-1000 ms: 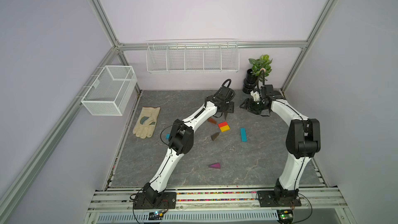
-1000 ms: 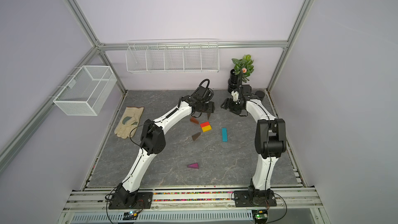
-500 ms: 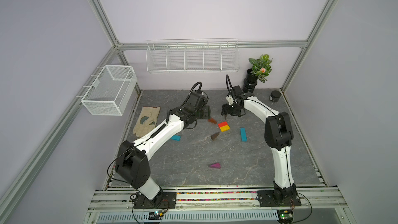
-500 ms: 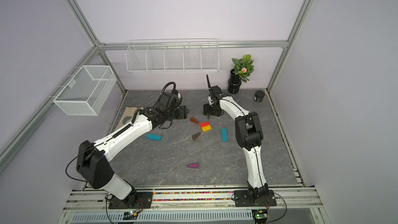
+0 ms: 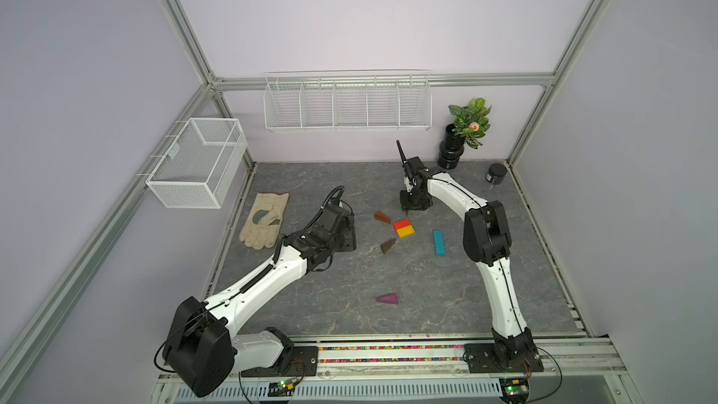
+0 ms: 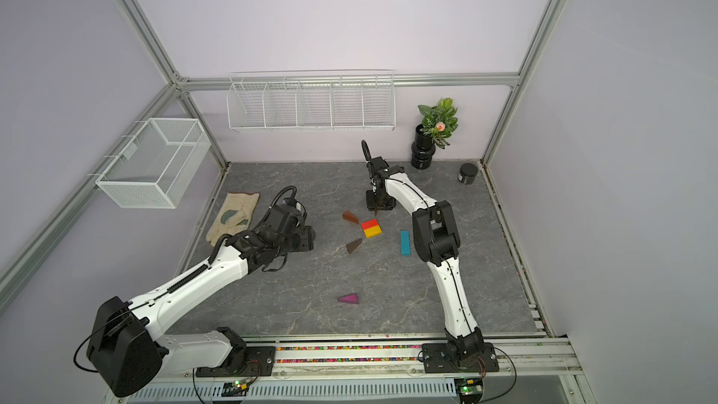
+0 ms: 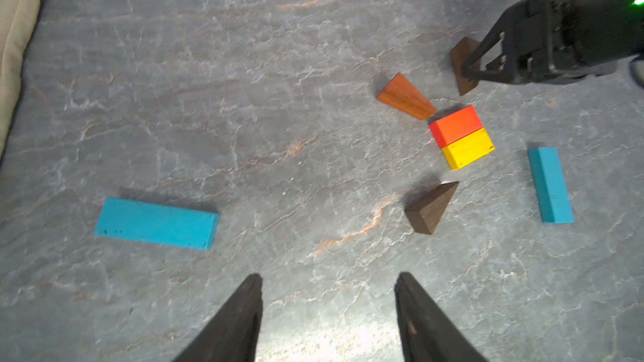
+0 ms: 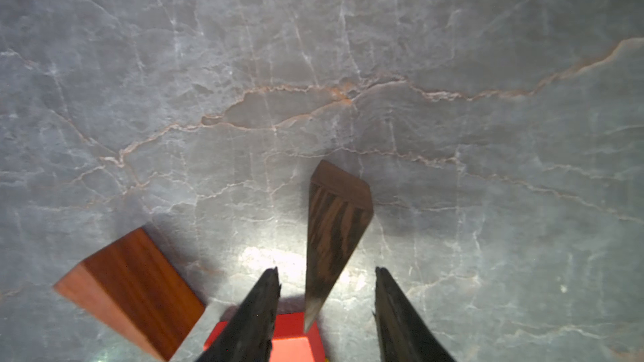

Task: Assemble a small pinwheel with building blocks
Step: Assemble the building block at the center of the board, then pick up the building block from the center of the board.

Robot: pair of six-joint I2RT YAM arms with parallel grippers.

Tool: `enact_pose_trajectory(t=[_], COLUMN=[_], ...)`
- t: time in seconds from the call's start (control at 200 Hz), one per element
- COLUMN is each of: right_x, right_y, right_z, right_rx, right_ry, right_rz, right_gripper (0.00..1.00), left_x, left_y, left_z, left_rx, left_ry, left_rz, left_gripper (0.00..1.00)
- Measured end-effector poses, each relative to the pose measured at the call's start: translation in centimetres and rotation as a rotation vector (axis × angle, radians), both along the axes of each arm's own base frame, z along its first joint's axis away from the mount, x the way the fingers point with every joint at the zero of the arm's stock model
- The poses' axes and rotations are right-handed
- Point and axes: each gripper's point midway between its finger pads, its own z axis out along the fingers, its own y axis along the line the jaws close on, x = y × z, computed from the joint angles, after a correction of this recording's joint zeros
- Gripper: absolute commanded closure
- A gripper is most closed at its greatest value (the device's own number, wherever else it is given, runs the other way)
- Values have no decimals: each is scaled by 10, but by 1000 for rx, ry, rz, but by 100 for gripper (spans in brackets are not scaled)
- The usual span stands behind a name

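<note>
Red and yellow sit pressed side to side near the middle of the grey, stone-patterned table (image 5: 427,305): the red brick (image 7: 454,126) and the yellow brick (image 7: 468,148) make one square. A reddish-brown wedge (image 7: 406,97) lies with its narrow end just beside a corner of the red brick. A dark wedge (image 7: 432,207) points its tip at a corner of the yellow brick, a little apart from it.

We see the right pincer (image 8: 326,269) standing over a third piece, a striped brown wedge (image 8: 336,224). Its jaws are apart on either side of the wedge's thin end, with a gap at each finger (released, then, not gripping). That thin end points at the red brick.

One teal bar (image 7: 550,184) lies on the right arm's side of the square, apart from it. The second teal bar (image 7: 156,222) lies near the left pincer (image 7: 328,276), which hovers released over bare table with nothing between its fingers.

The purple wedge (image 5: 387,298) lies alone toward the robot's base, well apart from the rest. A beige glove (image 5: 264,223) rests by the table's left edge, and a small black jar (image 5: 496,176) stands in the far right corner.
</note>
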Motion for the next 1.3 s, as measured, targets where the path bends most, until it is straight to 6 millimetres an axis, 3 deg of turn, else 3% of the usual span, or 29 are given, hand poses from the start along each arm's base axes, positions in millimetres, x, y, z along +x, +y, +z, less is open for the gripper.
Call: enact_pose_trajectory(t=[0.625, 0.685, 0.76, 0.875, 0.965, 1.095, 1.204, 1.299], right_x=[-3, -3, -3, -9, -23, -56, -104, -156], right_y=[-1, -1, -1, 0, 0, 4, 18, 37], right_z=[-1, -1, -1, -1, 11, 62, 109, 115], right_rx=[-6, -6, -8, -7, -1, 57, 112, 143], right_ry=[11, 11, 10, -1, -21, -112, -222, -248], right_rz=[3, 3, 10, 29, 68, 183, 377, 580], right_gripper=[69, 65, 51, 39, 33, 30, 30, 33], left_x=[-4, -3, -4, -5, -7, -14, -20, -26], left_y=[3, 4, 3, 5, 7, 16, 27, 38], left_z=[-7, -7, -8, -8, -4, 10, 16, 15], left_rx=[-6, -6, -5, 0, -4, -23, -26, -28], left_ry=[19, 19, 20, 24, 19, -18, -40, -41], left_rz=[26, 26, 24, 25, 27, 46, 73, 104], left_gripper=[36, 36, 36, 35, 35, 34, 32, 31])
